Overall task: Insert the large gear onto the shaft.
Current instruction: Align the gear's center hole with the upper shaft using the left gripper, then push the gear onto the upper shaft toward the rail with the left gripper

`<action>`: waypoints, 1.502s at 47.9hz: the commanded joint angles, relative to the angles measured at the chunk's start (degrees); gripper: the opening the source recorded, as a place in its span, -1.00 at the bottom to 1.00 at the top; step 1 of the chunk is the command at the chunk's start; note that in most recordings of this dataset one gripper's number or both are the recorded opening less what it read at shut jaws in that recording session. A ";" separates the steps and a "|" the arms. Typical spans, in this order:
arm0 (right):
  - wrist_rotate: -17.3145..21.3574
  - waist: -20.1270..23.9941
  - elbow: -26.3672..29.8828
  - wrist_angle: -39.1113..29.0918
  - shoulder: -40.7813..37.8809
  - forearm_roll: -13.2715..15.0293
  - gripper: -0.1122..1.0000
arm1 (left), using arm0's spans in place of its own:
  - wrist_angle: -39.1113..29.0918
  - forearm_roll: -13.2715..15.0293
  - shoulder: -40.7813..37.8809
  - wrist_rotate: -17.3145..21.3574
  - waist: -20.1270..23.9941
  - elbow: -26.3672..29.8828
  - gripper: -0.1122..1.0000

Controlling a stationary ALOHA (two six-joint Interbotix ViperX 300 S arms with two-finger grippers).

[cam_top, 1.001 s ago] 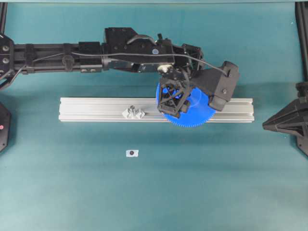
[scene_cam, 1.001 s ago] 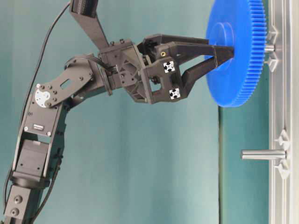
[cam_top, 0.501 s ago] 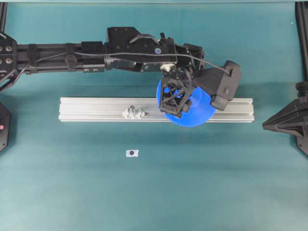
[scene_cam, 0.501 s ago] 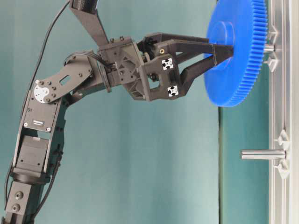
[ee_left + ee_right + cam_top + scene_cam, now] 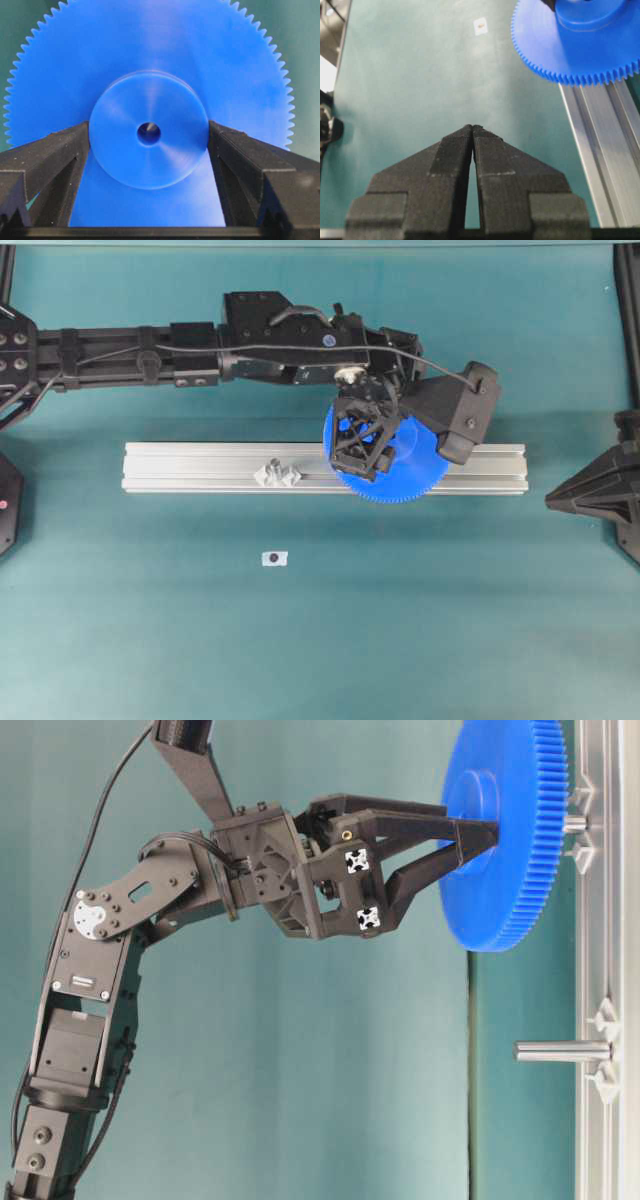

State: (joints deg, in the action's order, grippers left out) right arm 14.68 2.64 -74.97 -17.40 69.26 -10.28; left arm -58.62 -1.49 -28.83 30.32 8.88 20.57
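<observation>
My left gripper [image 5: 478,840] reaches straight down over the long ribbed aluminium rail [image 5: 200,468]. Its jaws are spread wide to either side of the raised round hub [image 5: 120,130] of the big bright-blue, fine-toothed plastic gear [image 5: 510,870]. The fingertips sit right at the hub's rim. I cannot tell from these views whether they pinch it or merely flank it.

The gear is directly beyond the fingertips, its flat face square to the gripper's line of reach. It is threaded on the thin upright grey metal shaft [image 5: 574,822], a short stub of which shows between the gear's underside and the rail. I judge the disc is on the pin but may not be fully down.

Whether I press the gear home or lift clear, the travel runs along the shaft's own axis.

A second, bare metal pin [image 5: 560,1050] stands well apart along the rail. My right gripper [image 5: 472,131] is parked off to the side, fingers pressed together on nothing, so the left arm is plainly the nearer.
</observation>
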 commanded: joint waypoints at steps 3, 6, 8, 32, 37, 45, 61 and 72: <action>0.44 -0.09 0.79 1.14 -0.44 0.09 -0.60 | 0.35 -0.26 0.70 -0.09 1.67 1.32 0.71; 0.44 -0.18 0.79 1.14 -0.44 0.00 -0.60 | 0.35 -0.26 0.62 0.00 0.97 1.14 0.71; 0.44 -0.09 0.79 1.23 -0.44 0.00 -0.60 | 0.44 -0.26 0.53 0.00 0.62 1.05 0.71; 0.44 -0.18 0.79 1.58 -0.35 0.00 -0.60 | 0.44 -0.26 0.70 -0.09 2.99 1.67 0.71; 0.44 -0.18 0.79 1.67 -0.35 0.00 -0.60 | 1.05 -0.26 0.88 0.09 3.78 1.85 0.71; 0.44 -0.18 0.88 1.67 -0.35 0.00 -0.60 | 0.79 -0.26 0.62 0.44 3.78 2.02 0.73; 0.44 -0.09 0.97 1.67 -0.44 0.00 -0.60 | 1.23 -0.26 0.88 -0.70 4.13 2.11 0.76; 0.44 -0.09 0.88 1.67 -0.35 -0.09 -0.60 | 0.70 -0.26 1.41 -2.02 3.87 3.25 0.77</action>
State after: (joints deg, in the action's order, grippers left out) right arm 14.68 2.64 -74.97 -16.35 69.26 -10.28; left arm -58.54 -1.32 -29.09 28.39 9.23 21.80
